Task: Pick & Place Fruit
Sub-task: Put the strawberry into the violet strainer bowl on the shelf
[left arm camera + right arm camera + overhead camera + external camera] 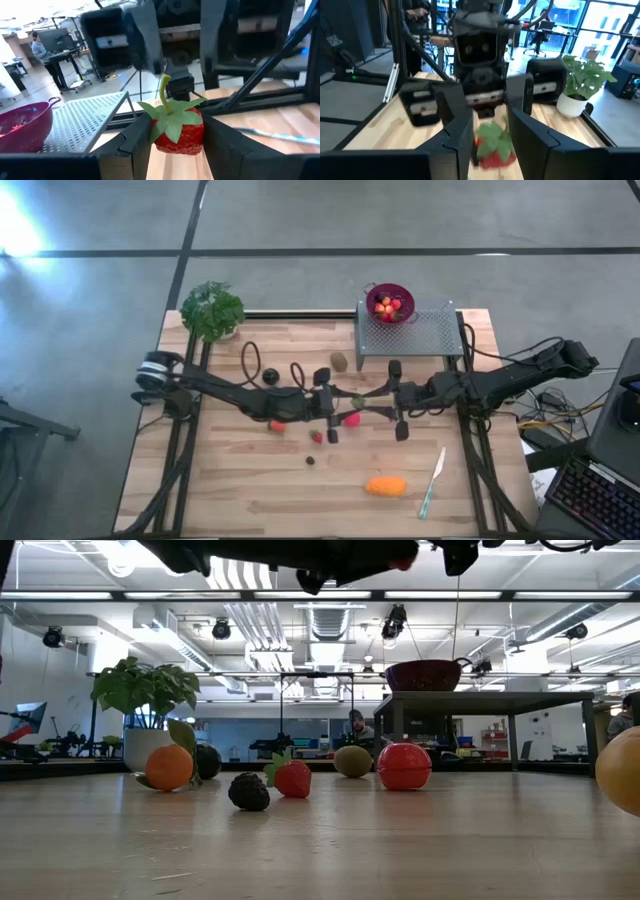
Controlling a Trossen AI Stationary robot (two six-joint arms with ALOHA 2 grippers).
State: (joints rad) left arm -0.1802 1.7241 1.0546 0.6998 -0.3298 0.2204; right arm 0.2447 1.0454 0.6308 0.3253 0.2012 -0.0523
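Your left gripper (175, 145) sits over the middle of the tabletop (250, 500), its flat dark fingers (135, 142) pressed against both sides of a glossy red strawberry (180, 131) with a crinkled green felt-like cap and a thin yellow-green stem standing up. Facing it from the other side, your right gripper (492, 135) has its fingers (457, 135) set narrowly around the same strawberry, but whether they actually touch it you cannot tell from here.

The tabletop is pale wooden planking with visible seams. Along its far edge stands a grey perforated metal rack (410, 332), and on it a round magenta colander (390, 302) holding several small red and yellow pieces. A leafy green plant (211, 309) sits at the far left corner.

Loose fruit lies around the middle: a smooth pink-red ball (352, 420), a fuzzy brown oval kiwi (340, 361), a dark round plum (270, 376), a small orange, another strawberry (317, 436) and a bumpy dark berry (311, 460). Near the front edge rests an oblong orange piece (386, 486), with a slim pale knife (432, 480) beside it.
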